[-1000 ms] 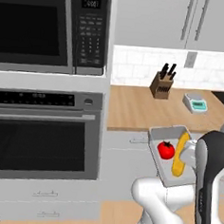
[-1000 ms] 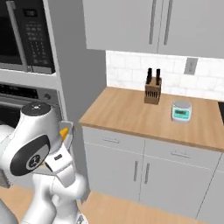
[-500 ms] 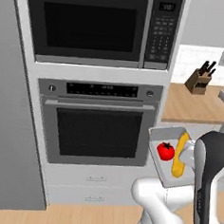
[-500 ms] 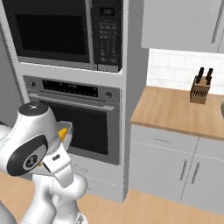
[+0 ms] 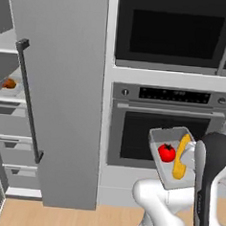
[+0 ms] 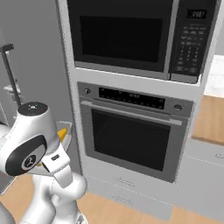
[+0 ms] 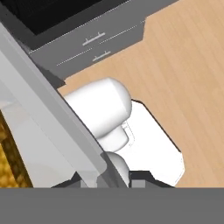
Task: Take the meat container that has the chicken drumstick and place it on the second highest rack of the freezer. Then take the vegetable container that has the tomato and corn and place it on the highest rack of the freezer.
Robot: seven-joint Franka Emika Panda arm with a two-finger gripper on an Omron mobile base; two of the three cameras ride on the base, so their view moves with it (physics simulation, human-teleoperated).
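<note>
While the gripper (image 7: pixel 101 177) clamps the tray's (image 5: pixel 164 169) rim, tomato (image 5: pixel 166 152) and corn (image 5: pixel 181 156) sit inside. Freezer (image 5: pixel 54 96) stands left, drumstick (image 5: pixel 9 83) shelved.

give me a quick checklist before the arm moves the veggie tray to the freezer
1. Grip on the grey rectangular vegetable tray: ok, the gripper is shut on the tray's rim in the hand view.
2. Load: ok, the round red tomato and the long yellow corn cob both lie inside the tray.
3. Tall grey freezer door: ok, it stands open, with pale shelves showing at the left edge.
4. Meat tray: ok, the small reddish-brown chicken drumstick already sits on a shelf inside.
5. Highest rack free: cannot tell, the open door and picture edge hide most of it.
6. Tray level: ok, it looks about level in the left base view.
</note>
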